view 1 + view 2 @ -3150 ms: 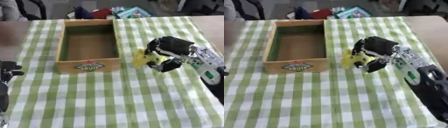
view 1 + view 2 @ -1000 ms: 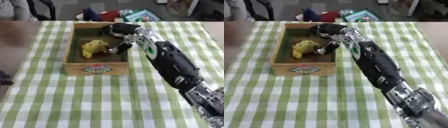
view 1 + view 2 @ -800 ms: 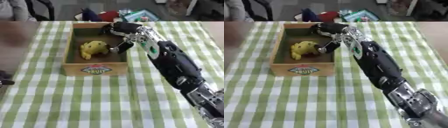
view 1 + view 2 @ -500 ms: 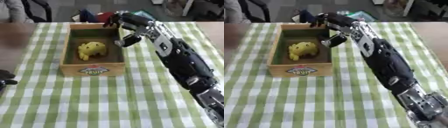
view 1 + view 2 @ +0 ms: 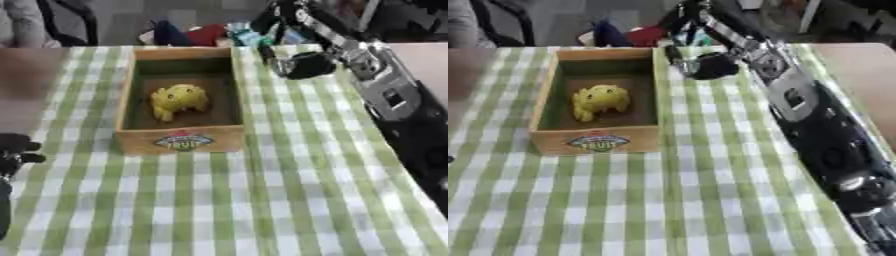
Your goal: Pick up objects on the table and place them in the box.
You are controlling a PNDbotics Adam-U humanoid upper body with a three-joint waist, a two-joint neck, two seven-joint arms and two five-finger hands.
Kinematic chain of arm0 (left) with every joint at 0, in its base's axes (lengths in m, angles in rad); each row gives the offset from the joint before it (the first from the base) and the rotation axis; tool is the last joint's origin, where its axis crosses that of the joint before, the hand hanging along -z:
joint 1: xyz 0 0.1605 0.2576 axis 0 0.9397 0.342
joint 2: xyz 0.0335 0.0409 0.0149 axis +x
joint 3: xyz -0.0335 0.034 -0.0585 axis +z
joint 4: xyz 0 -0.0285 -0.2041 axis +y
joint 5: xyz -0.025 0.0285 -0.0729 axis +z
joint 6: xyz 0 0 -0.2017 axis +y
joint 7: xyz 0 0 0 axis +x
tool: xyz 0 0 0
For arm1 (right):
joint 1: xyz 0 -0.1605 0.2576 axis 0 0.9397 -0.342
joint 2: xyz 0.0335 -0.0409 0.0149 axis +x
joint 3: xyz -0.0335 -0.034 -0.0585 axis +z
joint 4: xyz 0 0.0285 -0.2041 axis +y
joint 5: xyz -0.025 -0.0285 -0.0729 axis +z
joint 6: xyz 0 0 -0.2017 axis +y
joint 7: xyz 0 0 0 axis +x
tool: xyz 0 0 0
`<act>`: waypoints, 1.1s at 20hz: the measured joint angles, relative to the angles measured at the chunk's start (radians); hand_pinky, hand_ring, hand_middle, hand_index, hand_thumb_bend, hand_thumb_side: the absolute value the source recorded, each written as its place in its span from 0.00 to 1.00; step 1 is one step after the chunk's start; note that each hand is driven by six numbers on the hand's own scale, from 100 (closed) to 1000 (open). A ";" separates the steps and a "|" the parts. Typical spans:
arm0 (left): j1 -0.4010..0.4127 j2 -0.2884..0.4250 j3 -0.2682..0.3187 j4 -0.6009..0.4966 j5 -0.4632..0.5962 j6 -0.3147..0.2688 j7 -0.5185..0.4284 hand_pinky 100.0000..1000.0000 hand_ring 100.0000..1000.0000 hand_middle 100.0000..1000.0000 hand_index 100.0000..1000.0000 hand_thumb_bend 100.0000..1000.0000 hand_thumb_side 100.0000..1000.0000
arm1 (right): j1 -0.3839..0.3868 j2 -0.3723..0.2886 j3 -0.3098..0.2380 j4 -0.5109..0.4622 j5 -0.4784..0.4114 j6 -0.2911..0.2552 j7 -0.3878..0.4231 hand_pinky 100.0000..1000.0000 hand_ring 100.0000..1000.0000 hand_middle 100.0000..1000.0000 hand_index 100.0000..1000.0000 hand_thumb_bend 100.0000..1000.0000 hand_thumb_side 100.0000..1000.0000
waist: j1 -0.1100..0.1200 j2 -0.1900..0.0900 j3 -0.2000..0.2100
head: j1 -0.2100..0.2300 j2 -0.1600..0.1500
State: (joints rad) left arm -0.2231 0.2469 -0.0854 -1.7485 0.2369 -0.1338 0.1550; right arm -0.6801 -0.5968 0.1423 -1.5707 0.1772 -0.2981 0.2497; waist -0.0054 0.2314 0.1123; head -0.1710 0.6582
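A yellow soft toy (image 5: pixel 178 99) lies inside the wooden box (image 5: pixel 180 141), near its middle. The box stands on the green checked cloth, with a diamond-shaped label on its front wall. My right hand (image 5: pixel 298 63) hovers past the box's far right corner, above the cloth; it is open and holds nothing. Its arm runs down the right side of the view. My left hand (image 5: pixel 15 150) rests at the left edge, low down, fingers relaxed, away from the box.
Blue, red and teal items (image 5: pixel 207 34) lie in a heap just beyond the box's far edge. Bare wooden tabletop (image 5: pixel 859 62) shows to the right of the cloth (image 5: pixel 219 200). The cloth's near half carries nothing.
The right hand carried the yellow toy to the box, let it go there, then rose out and back to the right. The toy now lies still in the box.
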 measured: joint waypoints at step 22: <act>0.012 0.000 0.020 0.006 -0.006 -0.007 0.024 0.48 0.54 0.49 0.41 0.00 0.61 | 0.369 0.071 -0.179 -0.266 -0.258 0.194 -0.102 0.35 0.56 0.53 0.69 0.00 0.35 | 0.016 0.015 -0.056 | 0.036 0.000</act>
State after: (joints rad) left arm -0.2115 0.2465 -0.0653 -1.7424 0.2307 -0.1406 0.1789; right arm -0.3114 -0.5253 -0.0368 -1.8371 -0.0812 -0.1039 0.1482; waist 0.0106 0.2464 0.0561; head -0.1347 0.6582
